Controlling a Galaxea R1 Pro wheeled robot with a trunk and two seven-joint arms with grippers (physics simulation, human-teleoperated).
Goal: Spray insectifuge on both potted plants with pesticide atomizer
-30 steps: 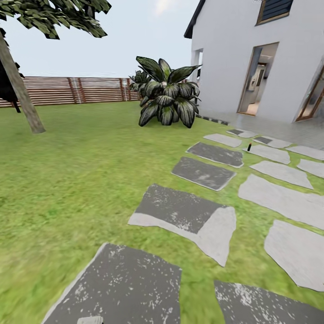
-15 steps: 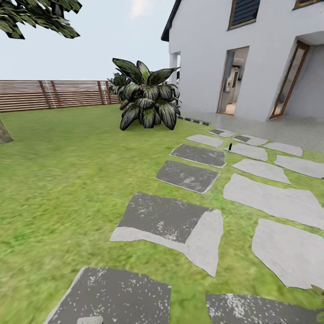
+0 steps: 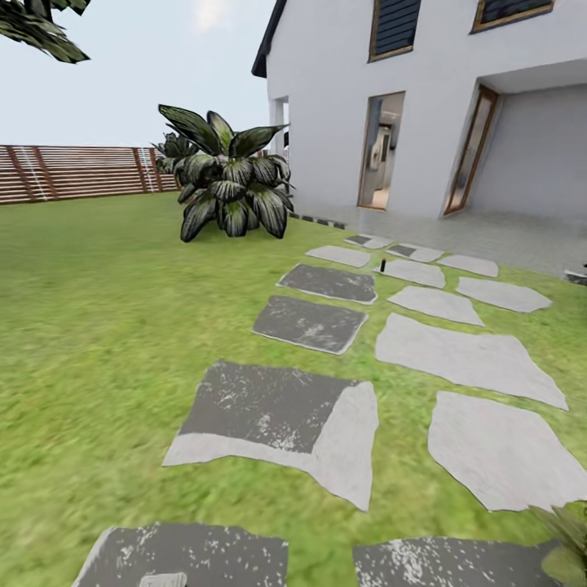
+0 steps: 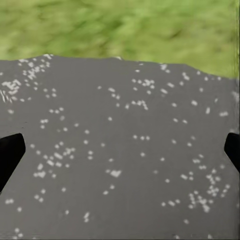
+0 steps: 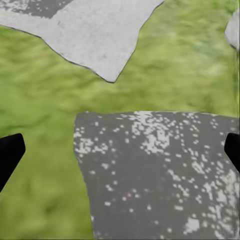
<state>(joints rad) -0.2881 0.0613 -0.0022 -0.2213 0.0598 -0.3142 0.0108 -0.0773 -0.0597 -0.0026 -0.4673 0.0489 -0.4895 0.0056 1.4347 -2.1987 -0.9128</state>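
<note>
Green lawn [image 3: 106, 326] spreads across the garden, crossed by two rows of grey stepping stones [image 3: 281, 416] that run toward a white house [image 3: 424, 106] with open doorways and a pale paved strip along its wall. Compared with a second ago the whole head view has swung: the big dark-leaved shrub [image 3: 228, 187] and the brown slatted fence [image 3: 73, 171] sit further toward the left of the picture, the tree trunk has slid out of it, and more of the house front and a recessed porch have come in at the right; that is the camera turning, not the things moving. A small dark upright object [image 3: 382, 265] stands on the grass between the far stones, near the house; it is too small to tell whether it is the pesticide atomizer. At the lower right corner a tip of green speckled leaves [image 3: 567, 542] pokes in, perhaps one of the potted plants, just beside the nearest stones. Wide open grass lies to the left of the path, with the shrub and fence well away. Seen from the left wrist, the left gripper [image 4: 120, 152] hangs over a dark speckled stone, fingertips far apart with nothing between them. The right gripper [image 5: 120, 152] is likewise spread wide and empty, over a stone edge and grass.
</note>
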